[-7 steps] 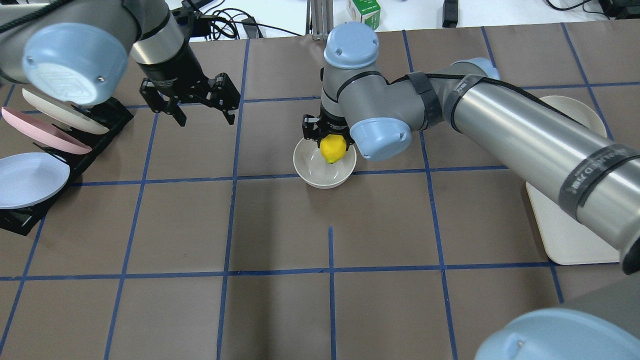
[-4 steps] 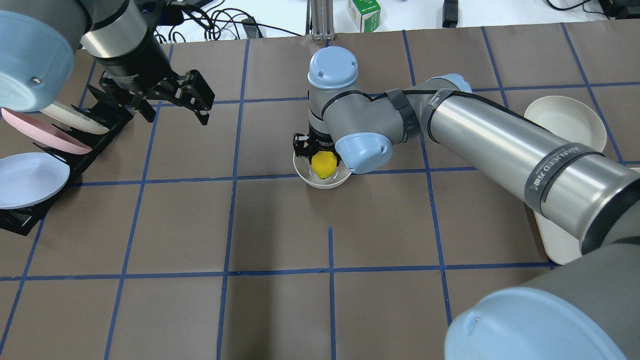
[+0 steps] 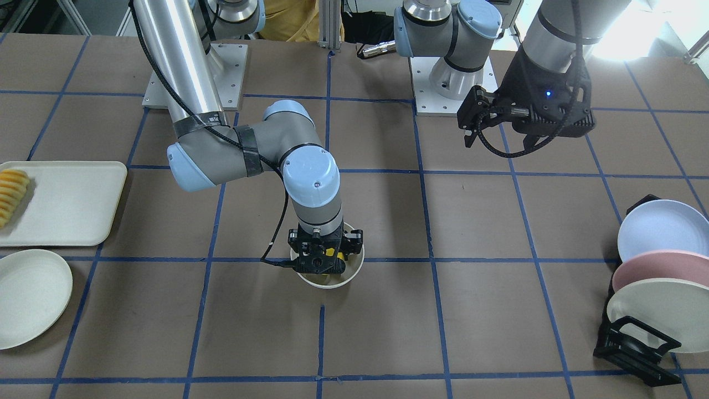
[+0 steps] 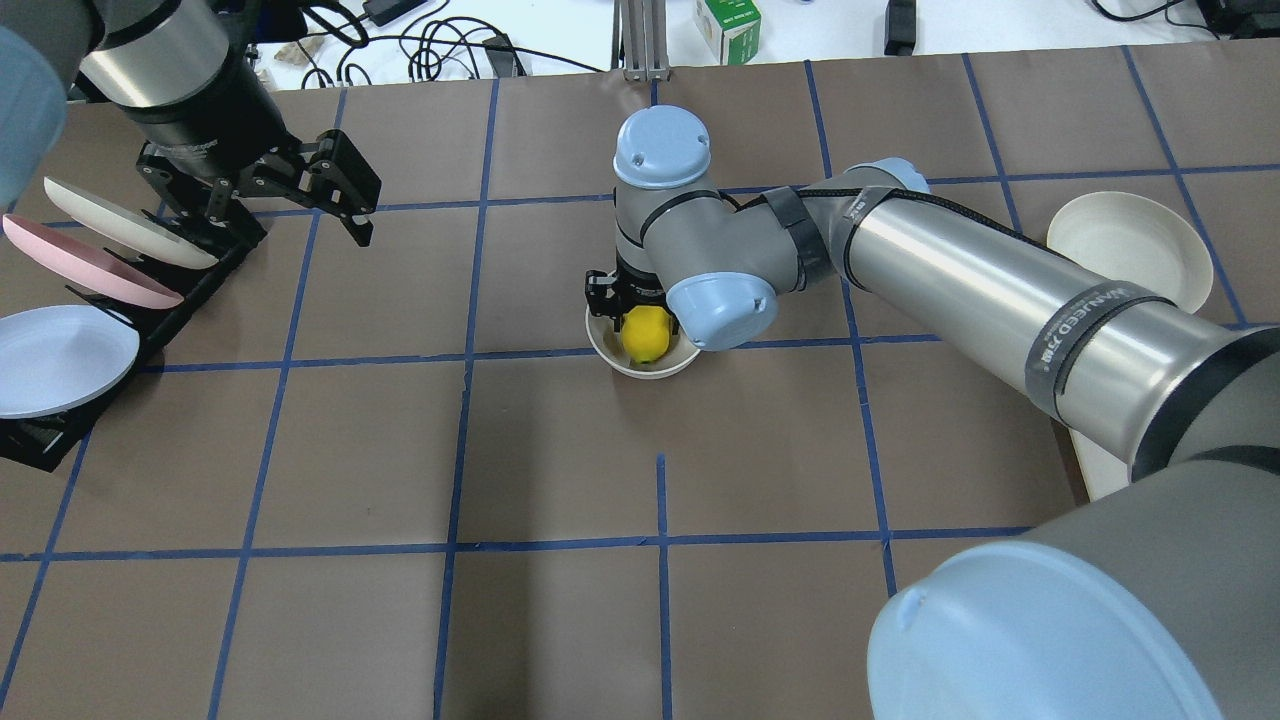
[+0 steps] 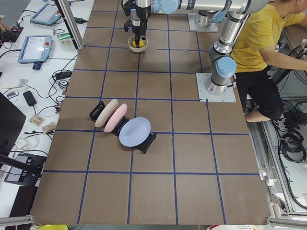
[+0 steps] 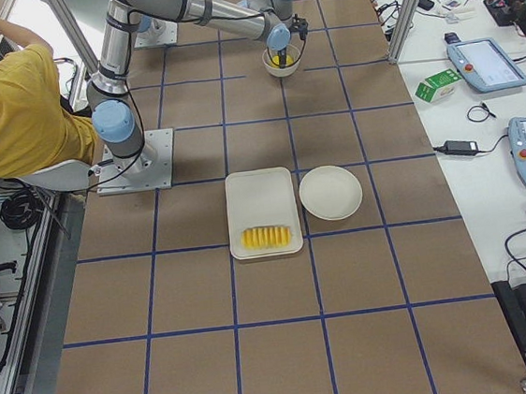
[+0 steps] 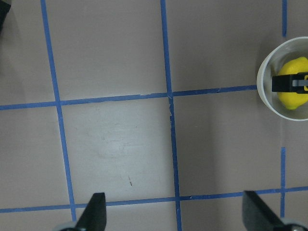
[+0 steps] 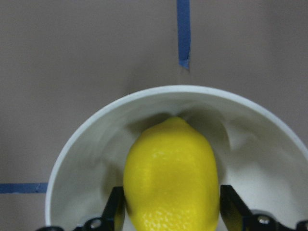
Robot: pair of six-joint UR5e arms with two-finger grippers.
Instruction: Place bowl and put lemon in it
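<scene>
The off-white bowl (image 4: 640, 368) stands on the brown table near its middle, on a blue tape line. It also shows in the front view (image 3: 332, 282) and the right wrist view (image 8: 91, 149). The yellow lemon (image 4: 645, 333) is low inside the bowl, on its side. My right gripper (image 8: 171, 219) is opening around the lemon (image 8: 171, 178), one finger on each side, and reaches down into the bowl. My left gripper (image 4: 285, 225) is open and empty, raised over the table's far left by the plate rack. Its wrist view shows the bowl (image 7: 265, 91) and lemon (image 7: 293, 98) at the right edge.
A black rack (image 4: 150, 300) with pink, cream and pale blue plates stands at my left. A white tray (image 3: 66, 205) with sliced yellow food (image 3: 11, 194) and a cream plate (image 3: 27, 296) lie at my right. A green box (image 4: 728, 25) sits beyond the far edge.
My right gripper has lowered the lemon down into the bowl. My left arm has drawn back to the left, toward the plate rack, still open.
</scene>
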